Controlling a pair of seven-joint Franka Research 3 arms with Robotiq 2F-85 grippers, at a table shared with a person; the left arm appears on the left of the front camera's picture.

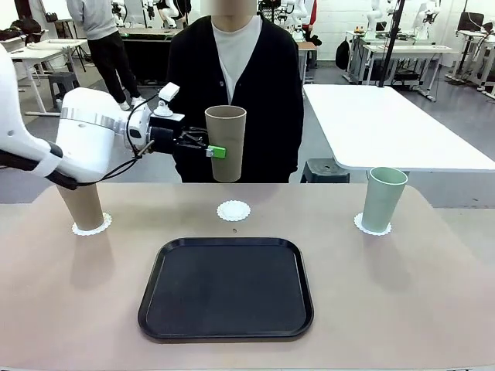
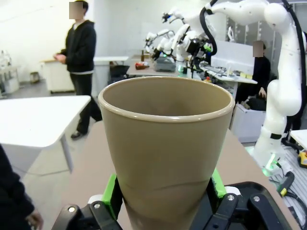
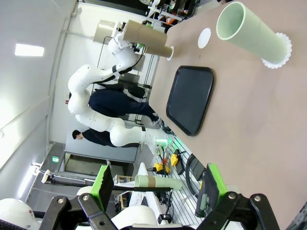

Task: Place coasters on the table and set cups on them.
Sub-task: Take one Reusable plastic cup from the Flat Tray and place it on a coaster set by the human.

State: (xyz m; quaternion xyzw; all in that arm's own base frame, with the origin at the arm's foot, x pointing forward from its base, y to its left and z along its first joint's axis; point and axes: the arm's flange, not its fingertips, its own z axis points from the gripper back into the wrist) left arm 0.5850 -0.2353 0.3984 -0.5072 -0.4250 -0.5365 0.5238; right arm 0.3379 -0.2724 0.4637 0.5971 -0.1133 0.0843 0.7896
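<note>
The left claw (image 1: 203, 147) was clamped on a tan cup (image 1: 226, 143), held upright in mid-air at the upper centre of the front view, above the far part of the counter (image 1: 433, 278). In the left wrist view the green pads (image 2: 111, 194) pressed the cup's lower wall from both sides. Below and slightly nearer lay a bare coaster (image 1: 233, 210), just beyond the black tray (image 1: 226, 288). The other tan cup (image 1: 83, 205) already stood on its coaster at the left, and the mint cup (image 1: 383, 199) on its coaster at the right. So the last cup seemed to be the step in hand; the next move likely called for lowering it straight down, centred on the bare coaster, then letting go. The right claw (image 3: 156, 191) stood with its jaws apart, holding nothing. No brand, label or writing could be read anywhere.
</note>
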